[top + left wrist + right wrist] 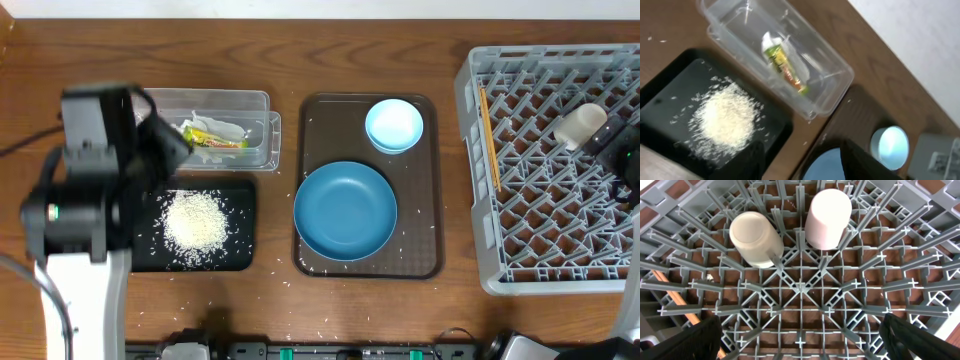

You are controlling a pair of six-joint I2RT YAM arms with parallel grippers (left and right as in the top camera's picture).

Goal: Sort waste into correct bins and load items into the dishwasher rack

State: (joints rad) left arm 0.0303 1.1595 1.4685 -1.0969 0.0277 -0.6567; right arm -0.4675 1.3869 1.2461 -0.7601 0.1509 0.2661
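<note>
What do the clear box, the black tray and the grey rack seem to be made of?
The clear box looks like thin glossy plastic; the wrapper shows through its walls. The black tray is probably plastic, smooth with a slight sheen, though metal cannot be ruled out. The grey rack looks like moulded matt plastic; its thin ribs form one continuous lattice.

Top-down overhead; wrists over black tray (670, 95), rack (800, 287)

No legible text — wrapper (782, 65) print too blurred
</note>
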